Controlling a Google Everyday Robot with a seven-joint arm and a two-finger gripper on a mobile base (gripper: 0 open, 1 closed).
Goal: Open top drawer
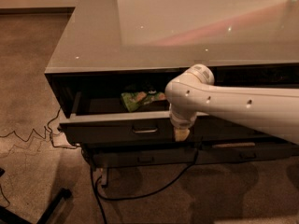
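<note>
Glossy grey tabletop (93, 41); green packet (140, 98) up-left of gripper (181, 134); black cable (159, 185) on carpet (28, 101).

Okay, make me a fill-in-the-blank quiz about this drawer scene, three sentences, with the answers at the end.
1. The top drawer stands partly ____.
2. Inside it lies a ____ packet.
3. The gripper hangs in front of the drawer's front, to the ____ of its handle in the camera view.
Missing words: open; green; right.
</note>
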